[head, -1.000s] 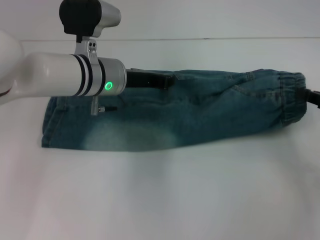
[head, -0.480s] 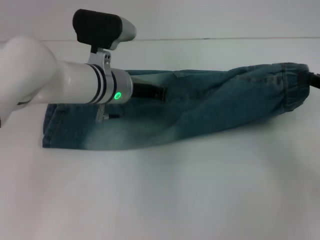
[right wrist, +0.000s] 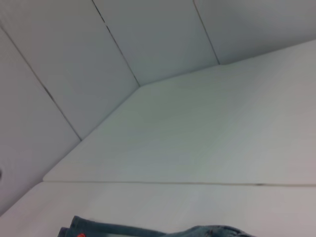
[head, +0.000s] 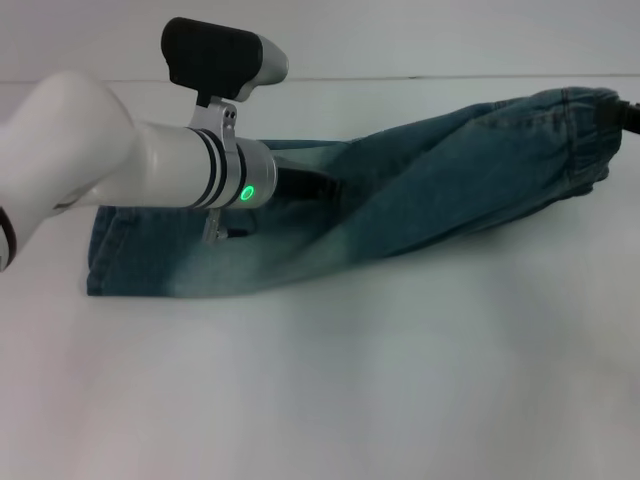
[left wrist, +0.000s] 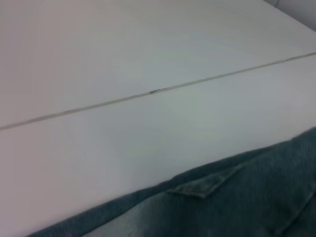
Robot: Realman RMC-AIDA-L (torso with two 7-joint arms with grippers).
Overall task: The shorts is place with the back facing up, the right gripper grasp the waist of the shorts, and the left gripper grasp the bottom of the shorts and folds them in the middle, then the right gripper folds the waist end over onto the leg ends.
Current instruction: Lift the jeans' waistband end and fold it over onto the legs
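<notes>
In the head view the shorts (head: pixel 350 225) lie across the white table (head: pixel 330 390), already doubled along their length into one long strip, so the first fold looks done; the leg ends (head: pixel 95 250) lie flat on the table at the robot's left, and the ruffled waist (head: pixel 580 140) is up in the air at the far right, because something has to lift it before it can go over onto the legs; the right gripper (head: pixel 628 115) shows only as a small black bit at the picture's edge, touching the waist, and since the cloth hangs from there I judge it is holding the waist, but its jaws are hidden and I cannot tell for sure; the left gripper (head: pixel 305 184) reaches over the middle of the strip, low and close to the denim, maybe to keep the cloth from sliding, yet I cannot tell if its jaws are open or closed, or if it touches the cloth at all; in the left wrist view there is only the folded edge of the shorts (left wrist: pixel 232 202) with a small pointed flap of denim and bare table (left wrist: pixel 123 143) past it, and no fingers show; in the right wrist view the camera looks up and away at white wall panels (right wrist: pixel 148 39), with just a thin edge of denim (right wrist: pixel 148 231) low down and a tiny orange spot (right wrist: pixel 80 235) on it, which fits an arm that is raised and tilted.
</notes>
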